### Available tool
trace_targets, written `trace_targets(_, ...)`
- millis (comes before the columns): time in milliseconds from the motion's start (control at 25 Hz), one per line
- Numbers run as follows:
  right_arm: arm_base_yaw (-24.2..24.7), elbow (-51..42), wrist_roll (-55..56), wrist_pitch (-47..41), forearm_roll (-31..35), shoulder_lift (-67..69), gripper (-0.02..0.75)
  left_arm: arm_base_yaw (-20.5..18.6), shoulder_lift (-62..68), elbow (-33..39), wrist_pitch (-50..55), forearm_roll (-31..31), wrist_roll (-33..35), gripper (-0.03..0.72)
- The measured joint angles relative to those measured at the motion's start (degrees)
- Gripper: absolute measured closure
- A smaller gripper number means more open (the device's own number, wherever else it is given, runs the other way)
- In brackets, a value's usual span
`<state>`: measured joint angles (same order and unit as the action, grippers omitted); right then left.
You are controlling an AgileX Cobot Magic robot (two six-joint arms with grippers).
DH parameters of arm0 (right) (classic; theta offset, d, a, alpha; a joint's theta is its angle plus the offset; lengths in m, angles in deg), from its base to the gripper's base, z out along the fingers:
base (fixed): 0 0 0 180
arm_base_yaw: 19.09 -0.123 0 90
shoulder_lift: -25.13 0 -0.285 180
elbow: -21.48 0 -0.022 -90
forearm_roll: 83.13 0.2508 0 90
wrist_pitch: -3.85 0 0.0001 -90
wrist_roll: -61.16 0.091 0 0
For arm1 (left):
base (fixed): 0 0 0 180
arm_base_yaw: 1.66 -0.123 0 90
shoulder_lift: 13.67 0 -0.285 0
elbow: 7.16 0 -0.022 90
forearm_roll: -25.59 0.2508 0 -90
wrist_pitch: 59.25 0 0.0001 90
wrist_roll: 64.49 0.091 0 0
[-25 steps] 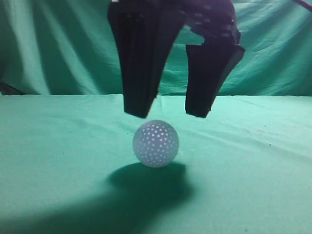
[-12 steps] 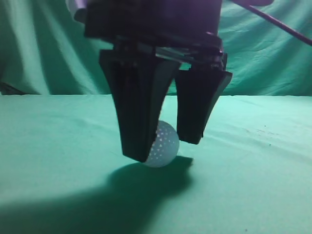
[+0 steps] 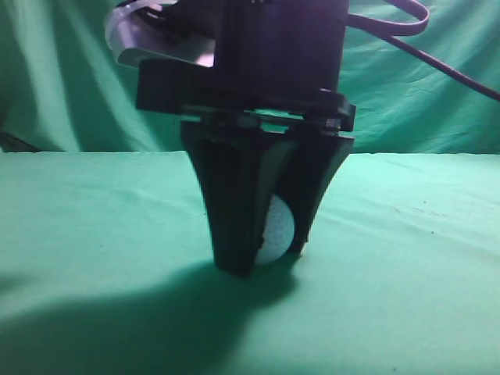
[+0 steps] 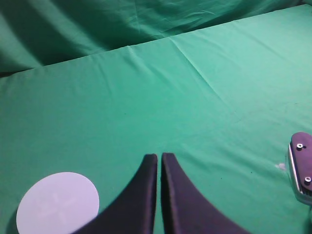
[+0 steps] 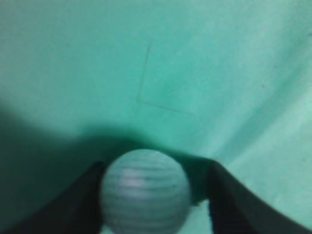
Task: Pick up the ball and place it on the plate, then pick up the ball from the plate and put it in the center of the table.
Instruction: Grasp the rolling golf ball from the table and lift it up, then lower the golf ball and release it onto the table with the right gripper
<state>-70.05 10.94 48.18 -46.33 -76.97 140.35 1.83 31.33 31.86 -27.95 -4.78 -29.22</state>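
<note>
The white dimpled ball (image 3: 280,228) rests on the green table (image 3: 86,226). My right gripper (image 3: 268,259) stands down around it, fingertips at the cloth, one finger on each side. In the right wrist view the ball (image 5: 145,191) sits between the jaws of the right gripper (image 5: 156,197). The left finger is against it and a dark gap shows before the right finger (image 5: 229,195). My left gripper (image 4: 159,157) is shut and empty above the cloth. The white round plate (image 4: 57,202) lies to its lower left.
A darker green curtain (image 3: 70,70) hangs behind the table. A cable (image 3: 437,55) runs off to the right from the right arm. In the left wrist view a grey and black piece of the other arm (image 4: 302,165) shows at the right edge.
My right gripper has come down from above the ball until its fingers straddle it at cloth level, and the fingers have drawn closer together. The ball has stayed in place.
</note>
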Motion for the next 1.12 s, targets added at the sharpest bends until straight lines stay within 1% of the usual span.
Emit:
trace_targets(40, 0.0, 0.0, 0.0, 0.0, 0.0, 0.1, 0.388, 0.0, 0.0, 0.0, 0.0, 0.0, 0.0, 0.688)
trace_targets(80, 0.0, 0.1, 0.1, -0.1, -0.1, 0.1, 0.421, 0.0, 0.0, 0.0, 0.1, 0.0, 0.0, 0.688)
trace_targets(280, 0.0, 4.1, 0.2, -4.1, -0.3, 0.6, 0.414, 0.2, 0.0, 0.0, 0.1, 0.1, 0.0, 0.688)
trace_targets(400, 0.0, 10.4, 2.2, -6.9, -2.9, 0.6, 0.414, 0.2, 0.0, 0.0, 0.2, 0.1, 0.0, 0.688)
trace_targets(560, 0.1, 21.2, 6.9, -9.2, -9.6, 0.6, 0.414, 0.2, 0.0, 0.2, 0.2, 0.2, 0.0, 0.688)
trace_targets(640, 0.8, 27.0, 8.5, -10.0, -11.1, 1.1, 0.414, 1.0, 0.0, 1.7, -0.7, 0.2, 0.0, 0.688)
trace_targets(760, 3.5, 34.0, 9.8, -10.7, -10.2, 2.9, 0.414, 3.2, -0.2, 5.9, -3.8, 0.2, 0.0, 0.688)
trace_targets(880, 6.7, 38.2, 9.9, -11.5, -9.7, 5.7, 0.414, 4.5, -0.2, 9.1, -6.5, -1.1, 0.0, 0.688)
trace_targets(960, 7.7, 39.2, 9.9, -11.2, -9.7, 8.2, 0.414, 4.7, -0.2, 9.6, -7.8, -2.2, 0.0, 0.688)
trace_targets(1120, 7.9, 39.5, 9.8, -9.6, -9.1, 13.4, 0.414, 4.8, -0.2, 9.6, -9.4, -2.4, 0.0, 0.688)
